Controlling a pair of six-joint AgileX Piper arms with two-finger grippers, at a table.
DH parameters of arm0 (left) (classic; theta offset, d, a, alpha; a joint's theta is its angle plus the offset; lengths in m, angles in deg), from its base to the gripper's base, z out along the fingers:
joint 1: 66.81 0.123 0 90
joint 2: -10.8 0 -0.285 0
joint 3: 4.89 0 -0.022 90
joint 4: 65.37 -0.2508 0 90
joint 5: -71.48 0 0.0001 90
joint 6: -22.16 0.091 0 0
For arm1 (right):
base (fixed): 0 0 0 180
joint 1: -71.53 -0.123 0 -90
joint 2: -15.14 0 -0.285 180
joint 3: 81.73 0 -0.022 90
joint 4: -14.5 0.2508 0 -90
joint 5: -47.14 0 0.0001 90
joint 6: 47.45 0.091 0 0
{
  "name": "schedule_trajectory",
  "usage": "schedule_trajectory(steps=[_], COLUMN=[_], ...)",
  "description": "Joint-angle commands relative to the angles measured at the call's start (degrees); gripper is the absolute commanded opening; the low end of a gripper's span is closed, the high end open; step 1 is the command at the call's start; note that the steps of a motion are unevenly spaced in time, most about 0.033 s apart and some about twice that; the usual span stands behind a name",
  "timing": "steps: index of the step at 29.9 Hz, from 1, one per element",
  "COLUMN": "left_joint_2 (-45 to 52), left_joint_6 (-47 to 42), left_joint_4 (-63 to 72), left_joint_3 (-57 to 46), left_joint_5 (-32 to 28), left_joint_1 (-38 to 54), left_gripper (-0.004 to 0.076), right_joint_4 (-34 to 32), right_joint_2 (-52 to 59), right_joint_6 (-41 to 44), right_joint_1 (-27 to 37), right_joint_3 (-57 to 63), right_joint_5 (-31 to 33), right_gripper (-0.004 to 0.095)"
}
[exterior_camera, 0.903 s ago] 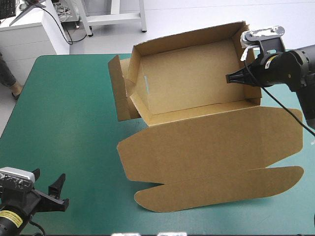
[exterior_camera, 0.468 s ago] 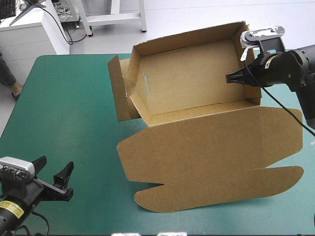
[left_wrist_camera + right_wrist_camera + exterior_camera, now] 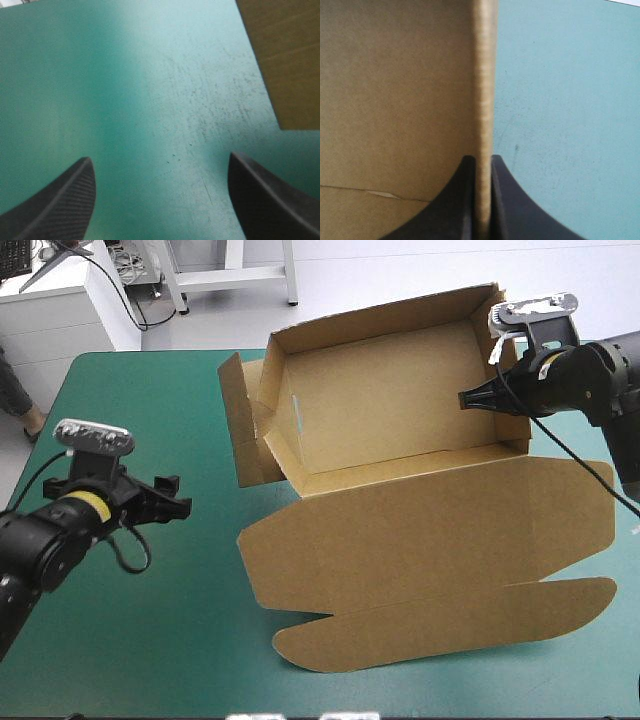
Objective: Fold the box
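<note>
At 9 o'clock on the worktop (image 3: 130,390), the left hand (image 3: 172,495) hangs over the teal-green cover (image 3: 150,640) with its black fingers (image 3: 170,481) spread wide and nothing between them, pointing toward 3 o'clock at the box (image 3: 380,410); seen from its own wrist, the left hand (image 3: 160,157) has only bare worktop (image 3: 150,75) between the fingers (image 3: 65,200), and a corner of the brown box (image 3: 285,60) lies ahead and off to one side, not touching; toward 1 o'clock the box stands as an open tray, its walls raised, reaching past the worktop's far edge; a side flap (image 3: 240,430) splays out from the tray's 9 o'clock end, upright and loose; from the tray's near wall the lid (image 3: 430,530) lies flat toward 6 o'clock, and beyond it the rounded tuck flap (image 3: 450,625) rests flat near the worktop's near edge; at 3 o'clock the right hand (image 3: 462,398) reaches in over the tray's end wall (image 3: 522,432), fingers all but closed; its wrist view shows the right hand (image 3: 482,157) pinching that wall's edge (image 3: 484,75) between the two fingers (image 3: 462,200), with the brown inside of the box (image 3: 395,100) on one side and the worktop (image 3: 570,100) on the other.
</note>
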Motion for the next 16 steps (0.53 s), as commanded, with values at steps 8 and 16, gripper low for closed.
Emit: schedule_trajectory(steps=[8, 16], left_joint_2=[-16.8, -26.48], left_joint_6=[8.7, 35.23], left_joint_4=[13.23, 50.15], left_joint_3=[15.13, 14.09], left_joint_5=[2.16, 1.86], left_joint_1=[15.75, 31.34], left_gripper=[0.0526, 0.0526], right_joint_4=[2.05, 2.21], right_joint_2=[2.35, 2.35], right_joint_6=[-0.58, -0.58], right_joint_1=[0.19, 0.19], right_joint_3=[-1.8, -1.8], right_joint_5=[0.2, 0.2], right_gripper=[-0.0019, -0.0019])
